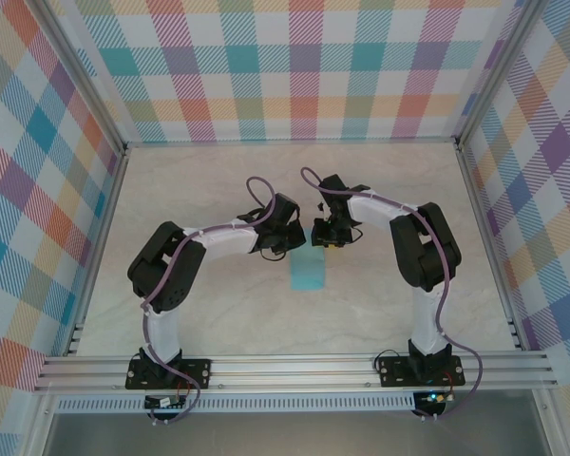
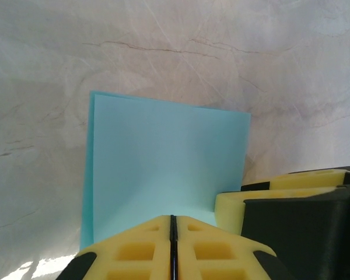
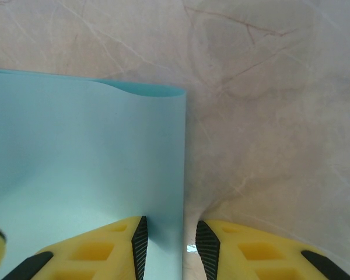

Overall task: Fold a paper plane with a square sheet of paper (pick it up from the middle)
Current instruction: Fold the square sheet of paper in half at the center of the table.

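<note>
From above, the two arms reach in from the left and right of the frame. The left pincer (image 1: 283, 237) and right pincer (image 1: 328, 236) nearly meet at the centre of the marble-patterned worktop (image 1: 209, 313). The light-blue sheet of paper (image 1: 307, 273) lies flat just below them in the frame. It shows as a narrow rectangle, not a square, and its upper end is hidden under the pincers. Its long axis runs up and down the frame, away from the arm bases.

The wrist cameras give detail the overhead view lacks. In the left wrist view, the sheet (image 2: 163, 157) shows a thin second layer peeking out along its left edge, so it is doubled over. The left pincer (image 2: 173, 239) is at the bottom centre with its two yellow fingers pressed together and only a dark seam between them. I cannot tell whether any paper is nipped in that seam. A yellow finger (image 2: 239, 204) of the right pincer comes in at lower right, resting at the sheet's right edge.

In the right wrist view, the right pincer (image 3: 169, 239) is parted by a modest gap. The sheet's (image 3: 87, 157) straight right edge runs down into that gap. One finger (image 3: 105, 251) is over the paper and the other (image 3: 251, 245) is over bare worktop. The sheet's top edge ripples up slightly.

There is one sheet, and there are two arms and two pincers, each with two fingers.
</note>
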